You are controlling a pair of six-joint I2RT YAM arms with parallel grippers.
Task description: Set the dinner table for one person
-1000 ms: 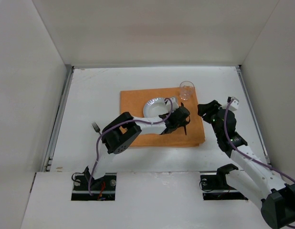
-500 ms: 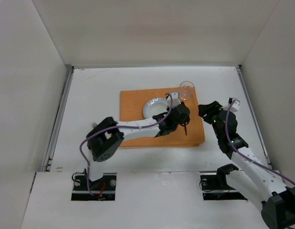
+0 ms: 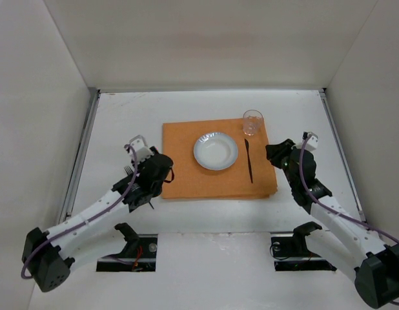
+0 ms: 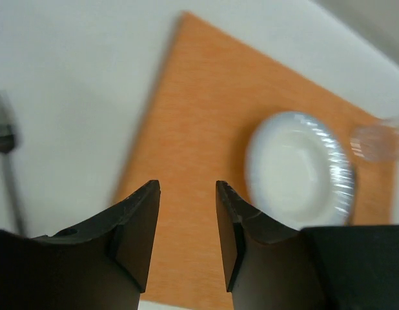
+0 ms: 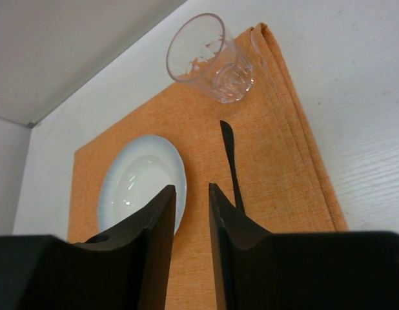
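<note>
Fork lies on the dinner table just left of the placemat: centre the empty, parted left gripper astride its handle before closing; right gripper, narrowly parted, holds nothing.

- Setting type: a robotics laboratory test cell.
- Enclosure: plain white walls stand left of, right of and beyond the orange placemat, boxing in the matte white dinner table.
- Fixture: a metal rail runs along the table edge left of the placemat.
- Hardware: the left arm and right arm are seated in cut-outs nearer than the placemat.
- Cabling: an exposed purple cable runs along each arm.
- Staged props: one plate, glass and knife lie on the placemat.
</note>
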